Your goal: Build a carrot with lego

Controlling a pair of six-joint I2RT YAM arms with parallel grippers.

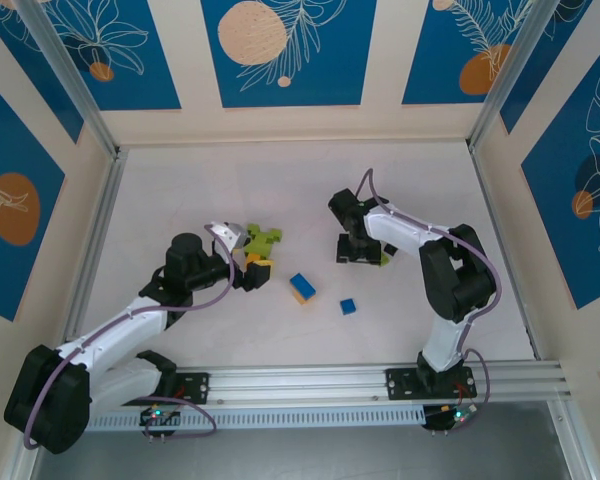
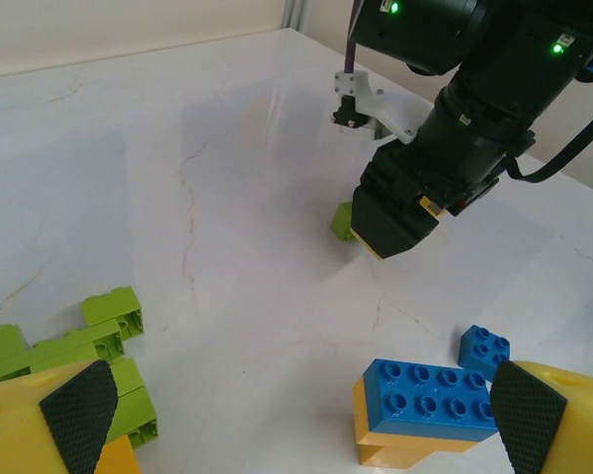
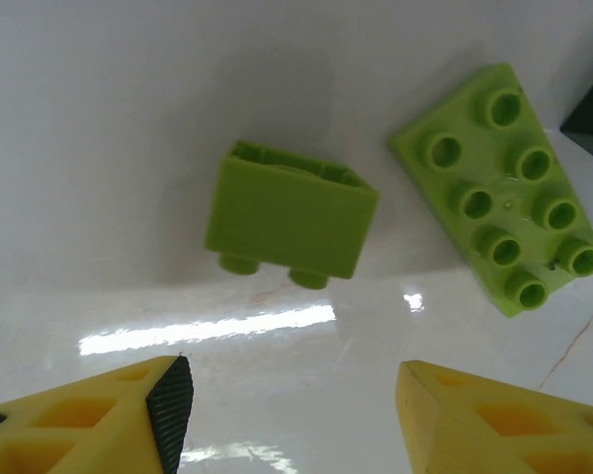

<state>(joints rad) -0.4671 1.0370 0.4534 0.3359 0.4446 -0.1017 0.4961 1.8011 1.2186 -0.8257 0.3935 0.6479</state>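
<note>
1. Yellow-fingered right gripper (image 3: pixel 296 395) stands spread and empty; just beyond it lie a tipped lime lego brick (image 3: pixel 289 212) and a flat lime brick (image 3: pixel 499 188).
2. Left gripper (image 2: pixel 301 415) gapes wide and empty, with a lime cluster (image 2: pixel 89 331) by one finger and a blue-on-orange stack (image 2: pixel 425 400) by the other.

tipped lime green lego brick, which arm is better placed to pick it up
Right. The right gripper, open, points straight at the small lime green plastic brick lying on its side; the left gripper, also open, is farther off.
</note>
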